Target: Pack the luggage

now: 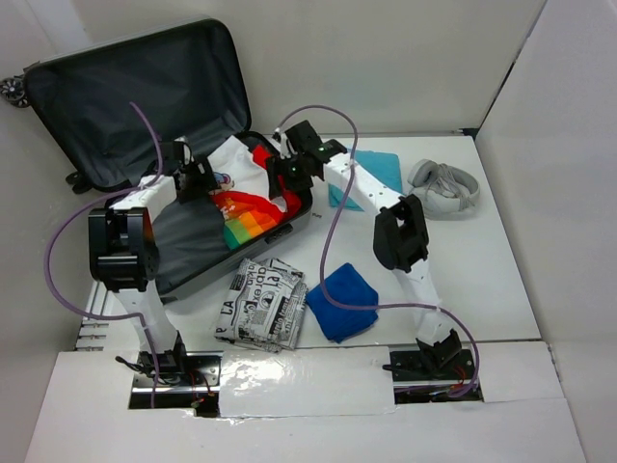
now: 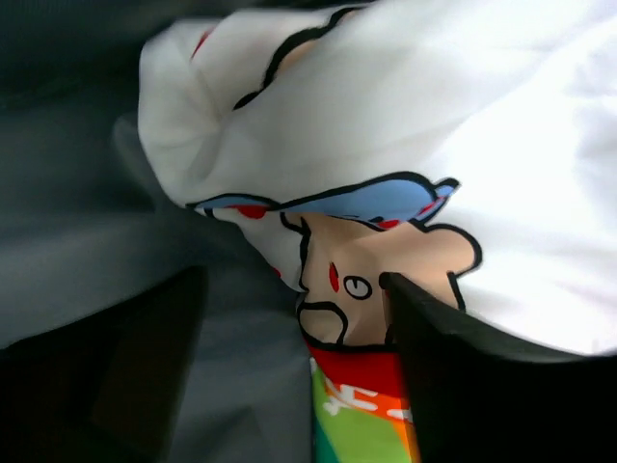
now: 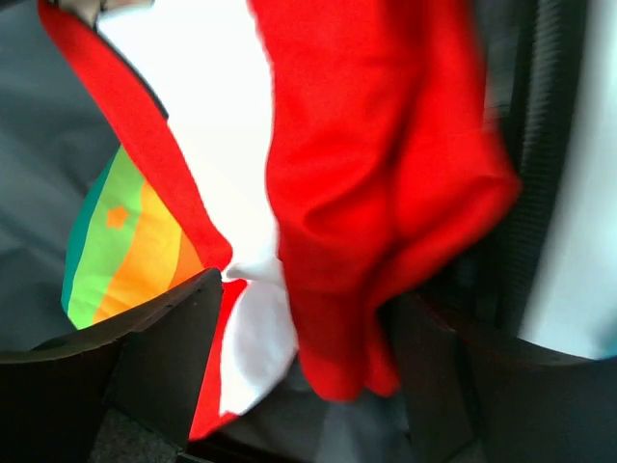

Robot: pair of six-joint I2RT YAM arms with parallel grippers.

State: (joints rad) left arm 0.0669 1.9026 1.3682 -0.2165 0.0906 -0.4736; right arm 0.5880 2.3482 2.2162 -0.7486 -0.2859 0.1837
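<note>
The luggage lies open at the back left, lid raised and dark lining showing. A white shirt with red trim and a rainbow print is bunched in its lower half. My left gripper hovers over the shirt's left edge. Seen from the left wrist, that gripper is open, with the cartoon print of the shirt and grey lining beneath. My right gripper is over the shirt's right end by the suitcase rim. It is open, and a loose red fold of the shirt hangs between the spread fingers.
A newspaper-print pouch and a folded blue cloth lie on the table in front of the suitcase. A teal item and grey-white headphones sit to the right. White walls enclose the table.
</note>
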